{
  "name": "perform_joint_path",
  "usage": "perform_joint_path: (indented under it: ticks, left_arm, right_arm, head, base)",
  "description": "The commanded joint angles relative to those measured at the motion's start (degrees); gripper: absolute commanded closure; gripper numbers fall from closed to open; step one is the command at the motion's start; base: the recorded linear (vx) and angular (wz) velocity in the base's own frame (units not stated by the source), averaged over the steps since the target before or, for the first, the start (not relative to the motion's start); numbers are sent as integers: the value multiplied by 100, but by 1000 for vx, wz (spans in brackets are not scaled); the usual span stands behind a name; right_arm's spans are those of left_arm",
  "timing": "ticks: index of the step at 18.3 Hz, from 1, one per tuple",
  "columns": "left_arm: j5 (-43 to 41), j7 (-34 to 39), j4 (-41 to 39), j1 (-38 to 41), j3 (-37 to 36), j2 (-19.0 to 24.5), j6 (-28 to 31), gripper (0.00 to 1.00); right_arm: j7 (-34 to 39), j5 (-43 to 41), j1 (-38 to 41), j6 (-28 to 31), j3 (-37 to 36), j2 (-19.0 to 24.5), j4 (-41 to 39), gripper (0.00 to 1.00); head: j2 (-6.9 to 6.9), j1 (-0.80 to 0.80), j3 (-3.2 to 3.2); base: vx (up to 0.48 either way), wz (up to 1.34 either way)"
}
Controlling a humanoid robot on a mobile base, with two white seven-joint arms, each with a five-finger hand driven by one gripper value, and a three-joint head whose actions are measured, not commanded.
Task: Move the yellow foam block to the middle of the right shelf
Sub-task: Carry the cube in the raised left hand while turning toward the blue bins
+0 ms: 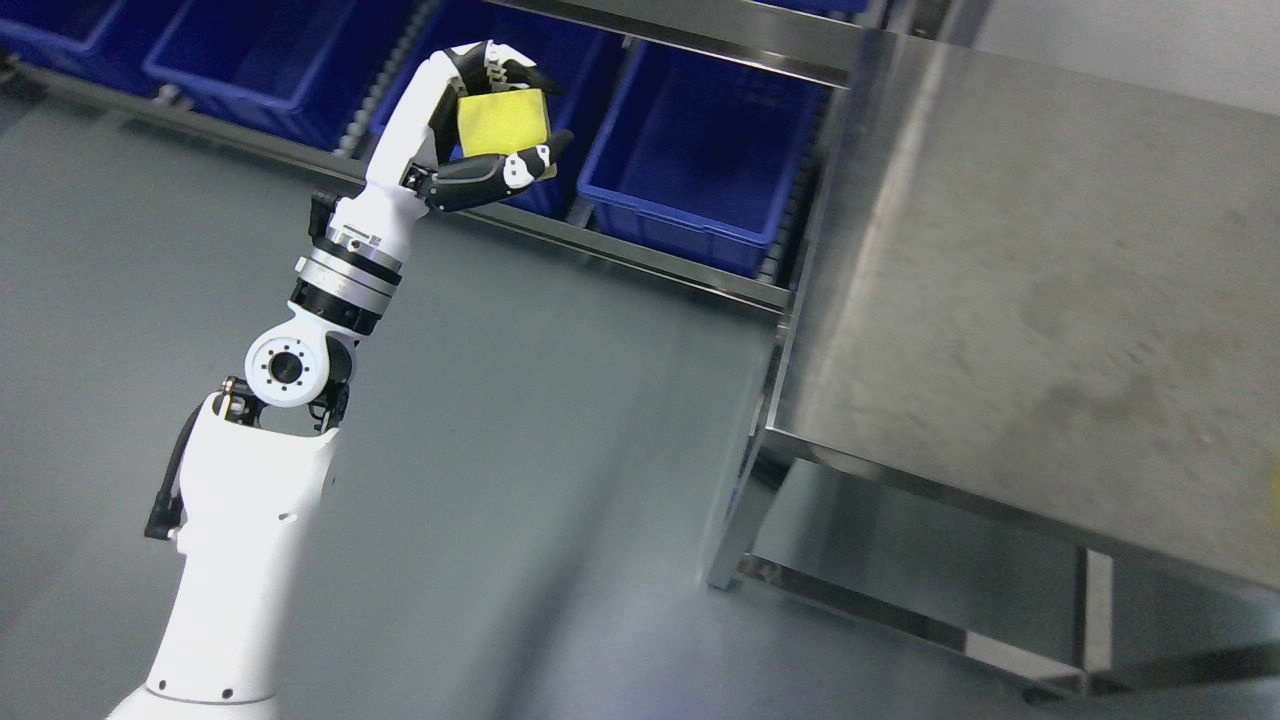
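Yellow foam block (502, 122), squarish: your left hand (478, 130) has it clamped between curled fingers, raised before far blue plastic bins (700, 170), left of the steel table (1050, 300).

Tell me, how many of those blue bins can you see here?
5, possibly more out of frame. One blue bin sits right of the raised left hand, one is behind the hand and its yellow foam block, two lie top left, cropped, and one is just a sliver at the top edge.
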Motion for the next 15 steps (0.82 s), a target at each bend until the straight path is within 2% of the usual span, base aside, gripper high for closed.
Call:
perform_joint_path:
  ticks: [1,9,15]
  left_arm:
    - [368,181,-240,536,660,-92,-409,100]
    - [368,181,-223,669,660,-110,-463,100]
    - [395,242,-161,642,766,-197,-507,100]
  right_arm:
    - [-1,18,9,1,0,-100,-100,0]
    - [-1,18,9,1,0,-100,-100,0]
    - [-1,18,9,1,0,-100,-100,0]
  head:
    - [0,0,0]
    - [0,0,0]
    - [0,0,0]
  base:
    - [55,1064]
    - [58,1076]
    - [68,515]
